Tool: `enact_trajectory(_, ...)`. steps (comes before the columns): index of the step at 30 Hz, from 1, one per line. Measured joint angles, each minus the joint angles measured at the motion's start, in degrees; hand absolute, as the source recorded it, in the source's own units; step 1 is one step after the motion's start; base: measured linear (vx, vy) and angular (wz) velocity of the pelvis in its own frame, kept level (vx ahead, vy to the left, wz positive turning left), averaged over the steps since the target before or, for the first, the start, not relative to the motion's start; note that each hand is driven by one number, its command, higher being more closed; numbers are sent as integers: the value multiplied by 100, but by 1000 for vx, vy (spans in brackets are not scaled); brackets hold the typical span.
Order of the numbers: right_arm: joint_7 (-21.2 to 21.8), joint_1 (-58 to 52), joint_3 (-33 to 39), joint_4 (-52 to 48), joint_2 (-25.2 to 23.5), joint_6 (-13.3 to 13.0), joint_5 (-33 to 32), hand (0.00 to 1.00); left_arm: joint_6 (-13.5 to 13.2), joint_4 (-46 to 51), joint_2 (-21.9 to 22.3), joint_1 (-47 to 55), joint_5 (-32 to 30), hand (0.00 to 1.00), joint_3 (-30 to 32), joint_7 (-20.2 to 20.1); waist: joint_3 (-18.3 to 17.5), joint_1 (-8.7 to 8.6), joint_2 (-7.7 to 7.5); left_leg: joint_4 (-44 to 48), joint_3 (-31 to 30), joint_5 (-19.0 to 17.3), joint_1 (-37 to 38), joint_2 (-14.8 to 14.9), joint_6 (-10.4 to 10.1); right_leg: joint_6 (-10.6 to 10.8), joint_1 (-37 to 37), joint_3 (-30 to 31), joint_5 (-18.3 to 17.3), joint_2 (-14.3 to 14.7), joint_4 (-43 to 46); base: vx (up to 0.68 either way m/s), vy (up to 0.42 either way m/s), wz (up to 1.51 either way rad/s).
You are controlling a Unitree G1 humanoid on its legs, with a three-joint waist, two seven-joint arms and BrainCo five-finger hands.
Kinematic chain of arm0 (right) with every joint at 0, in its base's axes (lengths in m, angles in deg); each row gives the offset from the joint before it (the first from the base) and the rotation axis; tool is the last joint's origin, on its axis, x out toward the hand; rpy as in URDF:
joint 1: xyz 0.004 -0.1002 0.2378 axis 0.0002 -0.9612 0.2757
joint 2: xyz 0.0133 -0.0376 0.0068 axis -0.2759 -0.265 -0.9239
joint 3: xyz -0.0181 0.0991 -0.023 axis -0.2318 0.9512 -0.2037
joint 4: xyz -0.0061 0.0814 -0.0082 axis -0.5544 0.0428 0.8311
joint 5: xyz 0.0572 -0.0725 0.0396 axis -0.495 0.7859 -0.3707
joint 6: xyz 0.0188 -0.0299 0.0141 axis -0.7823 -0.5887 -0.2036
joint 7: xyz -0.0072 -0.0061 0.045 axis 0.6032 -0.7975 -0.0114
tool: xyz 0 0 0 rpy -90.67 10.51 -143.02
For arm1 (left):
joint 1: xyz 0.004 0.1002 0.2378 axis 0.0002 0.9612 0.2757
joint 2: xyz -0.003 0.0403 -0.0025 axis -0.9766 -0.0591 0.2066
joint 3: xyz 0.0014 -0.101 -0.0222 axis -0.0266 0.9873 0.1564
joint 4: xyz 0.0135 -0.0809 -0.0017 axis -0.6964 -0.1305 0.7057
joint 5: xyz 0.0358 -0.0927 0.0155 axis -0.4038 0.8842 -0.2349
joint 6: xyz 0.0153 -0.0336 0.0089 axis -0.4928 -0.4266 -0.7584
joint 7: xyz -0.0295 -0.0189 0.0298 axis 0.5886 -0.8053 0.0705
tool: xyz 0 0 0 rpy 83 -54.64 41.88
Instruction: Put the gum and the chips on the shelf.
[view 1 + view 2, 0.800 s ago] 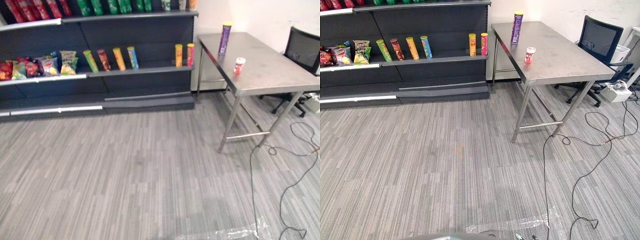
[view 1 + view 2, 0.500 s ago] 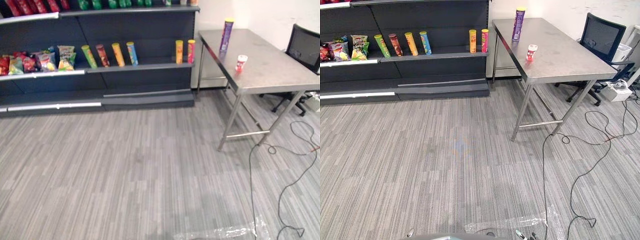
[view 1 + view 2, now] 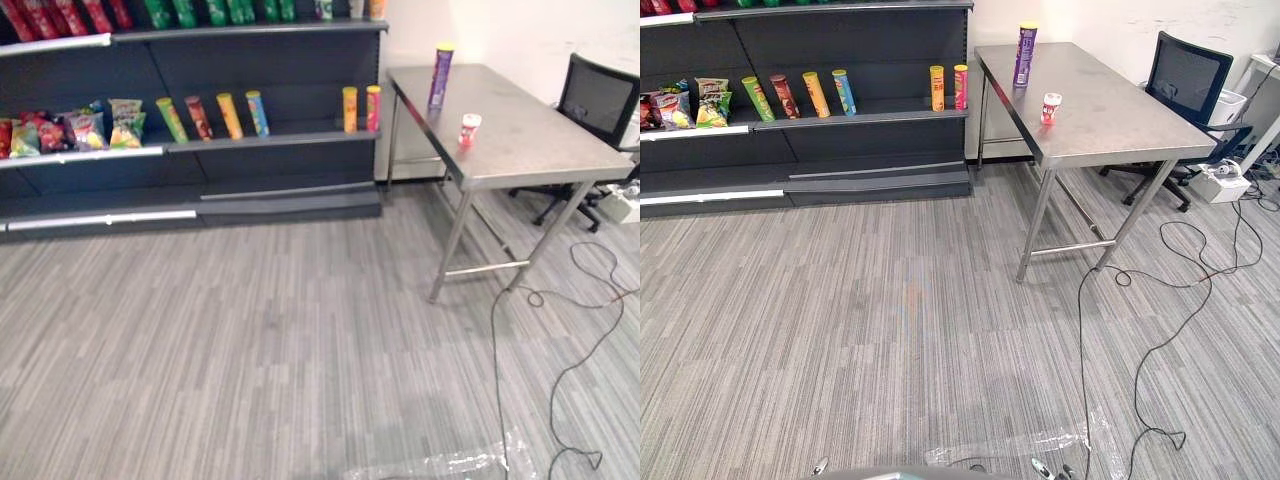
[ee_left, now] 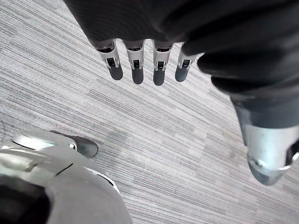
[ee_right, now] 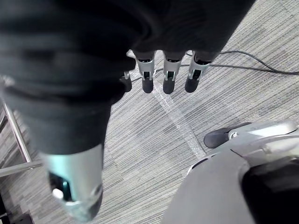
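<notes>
A tall purple chips can (image 3: 438, 76) stands upright near the far end of the steel table (image 3: 530, 135). A small white and red gum tub (image 3: 469, 129) sits on the table a little nearer to me. The dark shelf (image 3: 270, 142) stands to the left of the table, against the wall. My left hand (image 4: 135, 65) hangs over the carpet with straight fingers and holds nothing. My right hand (image 5: 170, 77) also hangs over the floor, fingers straight and empty. Both hands are far from the table.
Several upright chip cans (image 3: 230, 115) and snack bags (image 3: 75, 128) line the middle shelf. A black office chair (image 3: 1185, 80) stands behind the table, with a white box (image 3: 1220, 182) beside it. Clear tape (image 3: 1040, 445) lies on the open carpet near me.
The whole picture has shifted a little, so the camera has moved. The can, the tub and the shelf goods stay where they were.
</notes>
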Motion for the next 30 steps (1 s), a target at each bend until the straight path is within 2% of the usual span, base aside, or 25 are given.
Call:
enact_trajectory(2,-9,-1,-6,25,-6,-7,-139,0,7,-2,1,-1,0,0,-1,69,3,0,-3,-48,38,-3,81,5,-4,-31,48,30,25,13,10,30,6,-9)
enact_trajectory(6,-677,-8,-3,40,-117,-405,-198,0,8,-117,-1,-39,9,0,1,91,8,-3,-12,-53,121,-20,122,2,-24,-23,54,114,30,16,22,2,4,-10)
enact_trajectory(11,-942,-37,54,34,-184,-622,-133,0,28,-146,-2,-41,56,0,2,212,12,-13,-26,-56,140,-23,149,0,-26,-17,66,144,34,16,12,-36,-9,-4)
enact_trajectory(16,-1066,-27,210,13,-222,-584,53,0,123,-148,-2,-50,71,0,9,335,17,-22,-25,-8,133,-28,71,16,-25,-4,29,119,-4,18,56,-34,-17,1)
enact_trajectory(17,-1030,-10,225,10,-224,-586,27,0,124,-147,-2,-64,127,0,14,328,50,-21,-30,90,133,-60,2,39,-37,-92,-95,110,-72,18,257,-23,-24,3)
enact_trajectory(19,-1011,44,223,-11,-237,-586,-1,0,124,-142,0,-87,308,0,67,316,172,-25,-32,355,120,-160,-125,92,-65,-132,-285,90,-293,16,724,-10,-17,3)
enact_trajectory(20,-1015,75,225,-17,-259,-582,-29,0,117,-129,-2,-97,353,0,125,311,238,-31,-39,559,112,-259,-178,119,-105,-153,-396,64,-469,6,1001,-68,-63,11)
enact_trajectory(21,-1016,98,230,-38,-293,-549,-41,0,111,-92,16,-98,516,0,316,294,360,-30,-115,1023,111,-470,-351,182,-146,-205,-590,28,-794,-18,1507,-80,-77,13)
enact_trajectory(22,-1015,87,231,-51,-315,-516,-37,0,107,-45,28,-92,530,0,423,286,403,-27,-96,1241,123,-569,-448,219,-212,-259,-673,8,-954,-32,1711,-81,-83,18)
enact_trajectory(24,-1005,69,226,-151,-411,-450,-33,0,81,164,79,-24,784,0,760,222,505,1,-273,2526,321,-649,-1004,293,-234,-325,-841,-50,-1260,-175,2233,-28,-82,18)
enact_trajectory(25,-1000,49,189,-273,-405,-399,-26,0,81,309,149,7,992,0,950,169,523,-15,-281,3599,428,-551,-1515,460,-100,-357,-867,-86,-1383,-212,2419,12,-61,16)
enact_trajectory(26,-1004,13,147,-372,-363,-374,1,0,70,382,272,97,1257,0,1042,60,574,-7,-248,4414,461,-575,-1940,638,-71,-363,-839,-103,-1494,-208,2559,43,-25,13)
enact_trajectory(28,-1002,-7,140,-497,-313,-265,16,0,-44,504,359,169,1494,0,1031,-86,595,33,-211,4701,457,-695,-2178,715,-131,-289,-720,-25,-1619,-310,2677,99,63,-5)
enact_trajectory(30,-988,9,62,-494,-248,-203,14,0,-158,564,405,195,1529,0,1007,-188,589,123,-211,4092,454,-694,-2190,677,-144,-200,-704,149,-1677,-452,2718,125,138,-30)
